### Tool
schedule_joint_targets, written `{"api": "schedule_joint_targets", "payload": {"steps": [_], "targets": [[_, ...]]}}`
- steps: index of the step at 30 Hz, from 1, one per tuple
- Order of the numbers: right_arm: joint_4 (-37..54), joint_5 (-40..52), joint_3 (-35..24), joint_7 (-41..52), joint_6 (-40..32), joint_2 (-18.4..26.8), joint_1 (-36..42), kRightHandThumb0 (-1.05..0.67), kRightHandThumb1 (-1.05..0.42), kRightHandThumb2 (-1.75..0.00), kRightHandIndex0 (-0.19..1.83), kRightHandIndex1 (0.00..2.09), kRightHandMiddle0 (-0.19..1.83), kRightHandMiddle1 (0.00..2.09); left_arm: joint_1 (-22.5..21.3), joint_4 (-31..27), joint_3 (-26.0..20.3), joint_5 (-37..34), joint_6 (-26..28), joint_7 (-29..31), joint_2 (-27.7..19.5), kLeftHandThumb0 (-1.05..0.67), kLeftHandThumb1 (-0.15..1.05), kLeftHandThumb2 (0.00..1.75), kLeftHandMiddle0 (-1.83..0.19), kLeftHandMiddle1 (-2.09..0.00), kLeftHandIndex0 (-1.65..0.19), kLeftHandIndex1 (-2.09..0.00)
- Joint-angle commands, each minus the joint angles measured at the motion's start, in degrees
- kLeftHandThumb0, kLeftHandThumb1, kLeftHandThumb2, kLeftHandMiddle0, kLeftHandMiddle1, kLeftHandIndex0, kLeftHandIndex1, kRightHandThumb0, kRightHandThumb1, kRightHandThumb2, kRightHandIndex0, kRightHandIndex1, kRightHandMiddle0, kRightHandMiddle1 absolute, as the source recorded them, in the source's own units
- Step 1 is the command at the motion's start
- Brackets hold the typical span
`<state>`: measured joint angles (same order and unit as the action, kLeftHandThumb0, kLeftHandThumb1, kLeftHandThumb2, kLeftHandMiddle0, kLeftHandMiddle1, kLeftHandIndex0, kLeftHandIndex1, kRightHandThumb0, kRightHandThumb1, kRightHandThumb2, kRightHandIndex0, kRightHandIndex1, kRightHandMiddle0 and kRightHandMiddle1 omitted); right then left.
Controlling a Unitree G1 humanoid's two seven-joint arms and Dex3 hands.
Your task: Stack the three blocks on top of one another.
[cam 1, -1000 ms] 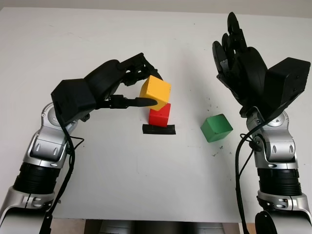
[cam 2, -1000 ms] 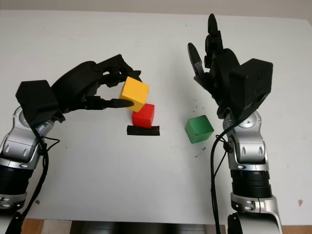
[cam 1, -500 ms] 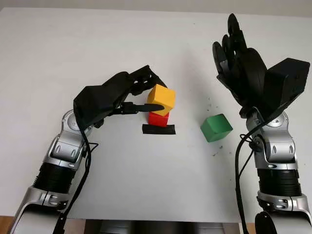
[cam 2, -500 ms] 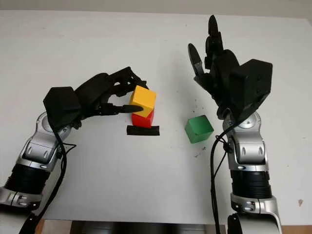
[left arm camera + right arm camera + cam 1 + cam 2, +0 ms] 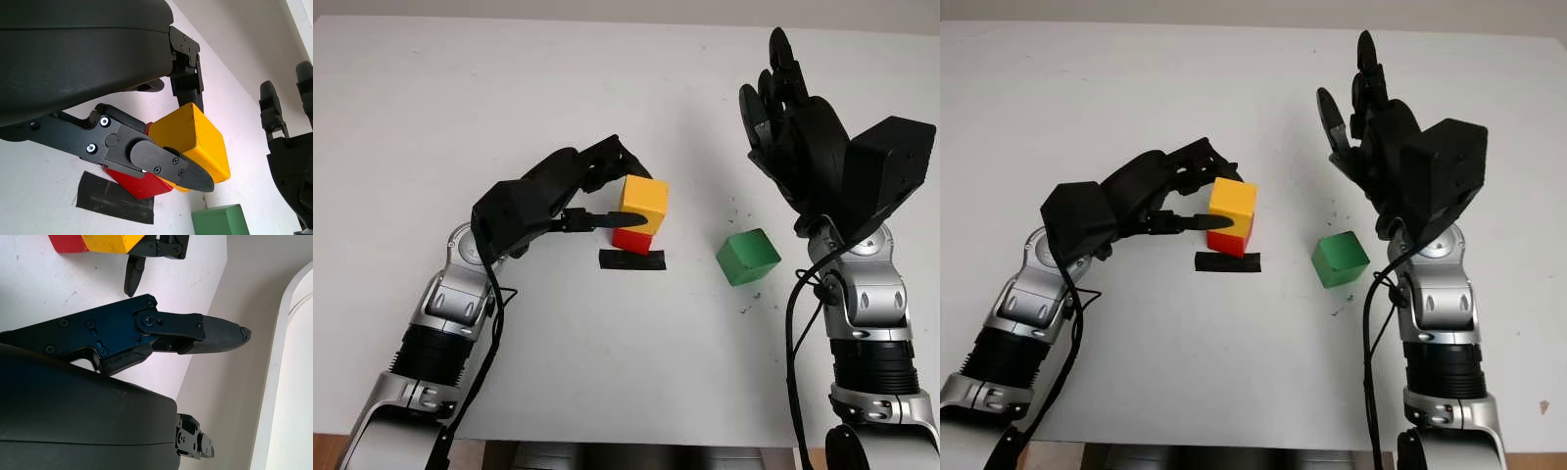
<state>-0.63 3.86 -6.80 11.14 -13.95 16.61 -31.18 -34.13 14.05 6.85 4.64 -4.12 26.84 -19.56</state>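
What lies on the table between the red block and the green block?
Nothing: in the left eye view the white table is bare between the red block and the green block, except the end of the black tape strip.

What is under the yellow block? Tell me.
A red block sits under the yellow block, which the left hand grips. Whether the two faces touch is hidden. Black tape lies in front of them.

Left hand [image 5: 582, 191] closed on yellow block [image 5: 643, 203]; right hand [image 5: 793, 117] raised, open.
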Motion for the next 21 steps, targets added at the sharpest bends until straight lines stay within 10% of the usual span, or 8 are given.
{"api": "schedule_joint_targets", "payload": {"steps": [1, 14, 21], "targets": [[1.17, 0.03, -0.01, 0.16, 0.53, 0.5, 0.15, -0.73, -1.05, -0.5, -0.19, 0.0, -0.19, 0.0, -0.45, -0.23, 0.63, 0.36, -0.44, 0.66, -0.25, -0.52, 1.05, 0.06, -0.27, -0.04, -0.35, -1.64], [1.11, 0.04, -0.13, 0.34, -0.15, 0.45, 0.1, -0.73, -1.05, -0.5, -0.19, 0.0, -0.19, 0.0, 0.97, -4.38, 0.59, 3.73, 1.48, -0.42, -0.96, -0.6, 1.02, 0.05, -0.27, -0.04, -0.35, -1.65], [0.98, 0.28, -0.14, 0.78, -0.06, 0.58, 0.1, -0.73, -1.05, -0.5, -0.19, 0.0, -0.19, 0.0, 1.53, -8.21, 1.59, 4.95, 4.98, 1.13, -2.16, -0.78, 1.02, 0.05, -0.03, -0.04, -0.17, -0.38]]}}
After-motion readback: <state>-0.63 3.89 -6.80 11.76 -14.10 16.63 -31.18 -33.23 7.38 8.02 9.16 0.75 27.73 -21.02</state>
